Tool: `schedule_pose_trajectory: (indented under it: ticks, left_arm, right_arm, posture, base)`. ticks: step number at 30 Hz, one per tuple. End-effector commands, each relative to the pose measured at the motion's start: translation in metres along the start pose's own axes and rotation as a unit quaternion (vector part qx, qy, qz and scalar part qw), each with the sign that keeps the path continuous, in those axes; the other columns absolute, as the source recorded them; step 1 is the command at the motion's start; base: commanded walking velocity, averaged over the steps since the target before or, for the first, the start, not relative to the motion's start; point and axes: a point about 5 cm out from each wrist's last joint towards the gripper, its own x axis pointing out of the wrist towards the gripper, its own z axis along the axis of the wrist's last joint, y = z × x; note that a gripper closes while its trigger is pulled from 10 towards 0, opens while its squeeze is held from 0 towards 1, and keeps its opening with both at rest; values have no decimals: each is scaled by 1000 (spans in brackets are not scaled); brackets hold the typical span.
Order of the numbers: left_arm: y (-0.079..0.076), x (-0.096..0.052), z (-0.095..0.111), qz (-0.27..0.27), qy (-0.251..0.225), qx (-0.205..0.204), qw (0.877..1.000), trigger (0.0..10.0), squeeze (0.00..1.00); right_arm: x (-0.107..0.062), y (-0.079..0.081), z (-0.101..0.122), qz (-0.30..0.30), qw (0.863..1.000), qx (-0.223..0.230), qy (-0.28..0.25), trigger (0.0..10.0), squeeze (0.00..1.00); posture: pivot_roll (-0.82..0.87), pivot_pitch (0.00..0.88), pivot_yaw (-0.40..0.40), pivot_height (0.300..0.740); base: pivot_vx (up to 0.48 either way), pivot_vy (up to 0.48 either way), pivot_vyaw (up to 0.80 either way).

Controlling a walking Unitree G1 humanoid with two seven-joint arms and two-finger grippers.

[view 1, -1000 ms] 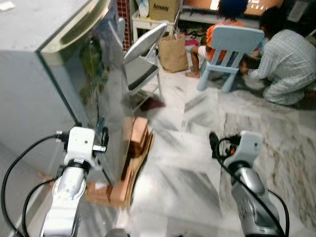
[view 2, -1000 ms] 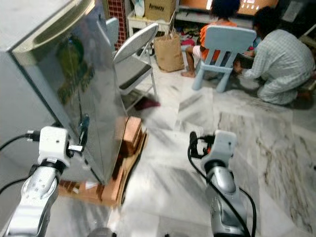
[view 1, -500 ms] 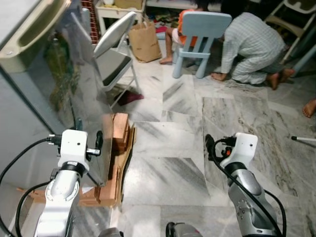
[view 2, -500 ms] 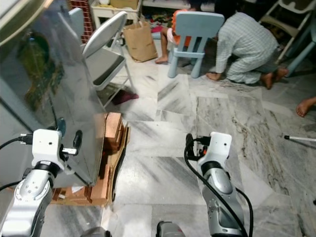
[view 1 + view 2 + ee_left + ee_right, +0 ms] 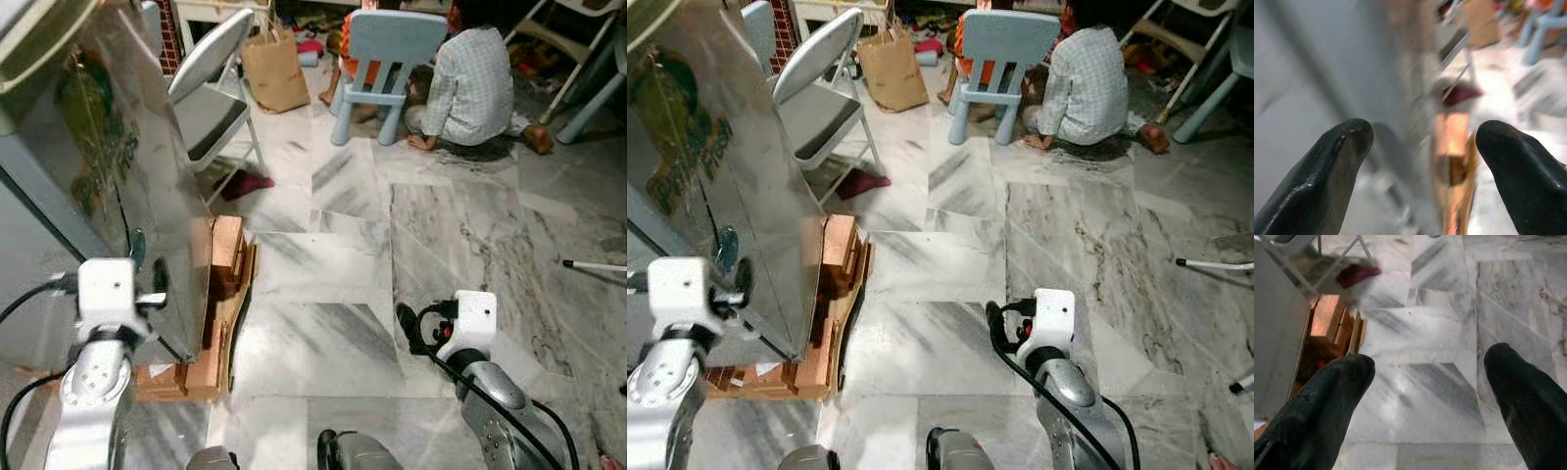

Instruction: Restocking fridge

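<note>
The tall grey fridge (image 5: 98, 186) stands at my left on a low wooden pallet (image 5: 223, 279), with its shiny front turned to the room. My left gripper (image 5: 147, 264) hovers close to the fridge's near corner. In the left wrist view it (image 5: 1422, 142) is open, with nothing between its fingers and the fridge's edge blurred behind. My right gripper (image 5: 411, 328) hangs over the bare marble floor to the right of the pallet. It (image 5: 1427, 382) is also open and holds nothing.
A grey folding chair (image 5: 211, 88) and a brown paper bag (image 5: 272, 70) stand beyond the fridge. Further back are a light blue child's chair (image 5: 392, 44) and two persons sitting on the floor (image 5: 470, 83). The legs of a chair show at the right.
The camera has swung and tilted down, so both arms sit lower in view. The person in the checked shirt has gone from crouching to sitting upright by the blue chair.
</note>
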Motion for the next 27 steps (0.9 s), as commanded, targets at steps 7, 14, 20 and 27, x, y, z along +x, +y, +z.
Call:
schedule_pose_trajectory:
  ticks: [7, 14, 20, 27]
  left_arm:
    - [8, -19, -17, 41, 35, 20, 998, 10000, 0]
    - [5, 20, 2, 12, -19, 5, 1000, 10000, 0]
    - [24, 45, 14, 39, -37, 16, 998, 10000, 0]
    - [24, 48, 15, 20, -49, -4, 999, 10000, 0]
  right_arm:
    - [-5, 0, 5, 39, 999, -12, 11, 10000, 0]
    - [-3, 4, 9, 56, 998, -21, 18, 10000, 0]
    - [-7, 0, 18, 64, 998, -17, 7, 10000, 0]
    - [-10, -2, 15, 55, 998, -17, 11, 10000, 0]
  posture:
    - [115, 163, -99, 740]
    - [101, 164, -133, 740]
    - [72, 161, -128, 740]
    - [65, 164, -125, 740]
  base:
    - [0, 0, 0]
    - [0, 0, 0]
    - [0, 0, 0]
    - [0, 0, 0]
